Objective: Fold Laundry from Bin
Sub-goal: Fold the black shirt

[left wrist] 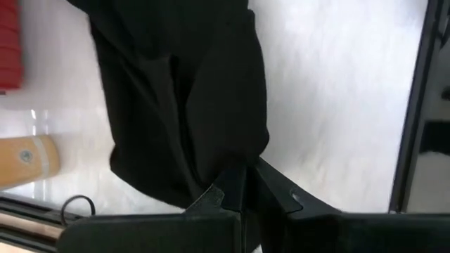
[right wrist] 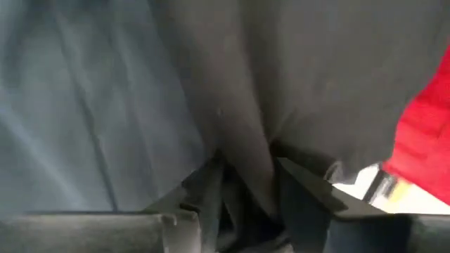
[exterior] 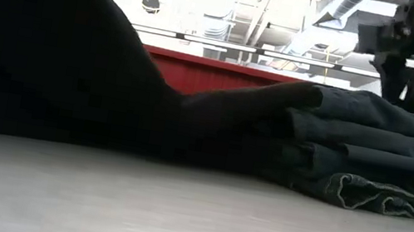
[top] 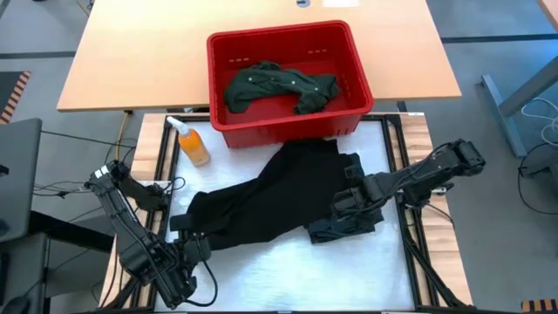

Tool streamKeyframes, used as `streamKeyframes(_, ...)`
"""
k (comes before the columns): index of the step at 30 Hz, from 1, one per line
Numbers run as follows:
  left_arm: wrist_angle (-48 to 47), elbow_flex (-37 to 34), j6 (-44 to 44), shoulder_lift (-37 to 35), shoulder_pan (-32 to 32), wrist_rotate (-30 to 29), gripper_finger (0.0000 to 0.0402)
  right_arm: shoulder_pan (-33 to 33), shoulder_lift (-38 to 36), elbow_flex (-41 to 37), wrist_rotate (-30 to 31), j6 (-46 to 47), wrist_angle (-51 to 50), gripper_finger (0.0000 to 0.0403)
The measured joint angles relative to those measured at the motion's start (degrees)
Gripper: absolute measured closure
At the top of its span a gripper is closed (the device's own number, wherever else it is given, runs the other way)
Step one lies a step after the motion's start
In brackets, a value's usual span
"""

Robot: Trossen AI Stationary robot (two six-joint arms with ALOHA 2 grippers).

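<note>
Both arms are done in matte black, chunky blocky joints all round. Thin black cables can be seen looping off the left arm (top: 131,227). Each end effector (left wrist: 242,200) is built from two flat, angular dark fingers.

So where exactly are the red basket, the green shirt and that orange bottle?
red basket (top: 225,133): high view, on its near left wall.
green shirt (top: 270,85): high view, middle of the crumpled cloth lying inside the basket.
orange bottle (top: 193,146): high view, on its orange body, beside the basket's left corner.
</note>
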Motion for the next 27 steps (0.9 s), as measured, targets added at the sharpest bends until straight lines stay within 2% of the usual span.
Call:
streamKeyframes(3,0.00,0.00,-0.80,-0.04,-0.26,-4.09,0.0401,-0.02,-0.36,-1.72,1.88,2.68,-1.64,0.0282)
streamKeyframes(7,0.02,0.00,-0.14,-0.18,1.27,-9.26,0.0401,1.97,-2.69,-1.86,5.02,4.24,-3.57,0.0373)
streamKeyframes(8,0.02,-0.02,0.22,-0.42,1.82,-11.11,0.0401,2.48,-3.39,-1.82,6.07,4.84,-4.20,0.0383)
streamKeyframes(10,0.08,-0.02,0.64,-1.46,3.31,-15.19,0.0401,3.22,-4.74,-1.18,8.77,7.18,-6.68,0.0381)
streamKeyframes(13,0.02,-0.02,2.75,-4.23,5.60,-21.95,0.0401,4.11,-6.88,0.69,16.42,11.72,-12.36,0.0370)
streamKeyframes(16,0.04,-0.02,4.88,-8.53,7.54,-30.67,0.0401,3.98,-10.80,2.46,24.52,11.82,-10.88,0.0376)
streamKeyframes(20,-0.05,-0.01,6.34,-16.31,9.88,-40.92,0.0401,1.31,-14.90,5.43,41.58,11.52,-11.73,0.0384)
streamKeyframes(24,-0.04,0.02,9.20,-22.96,12.05,-43.75,0.0401,-5.18,-18.38,7.61,54.24,5.29,-9.05,0.0383)
streamKeyframes(27,-0.07,0.02,11.98,-26.72,13.15,-43.64,0.0401,-12.30,-20.74,8.43,56.37,-6.19,-4.28,0.0383)
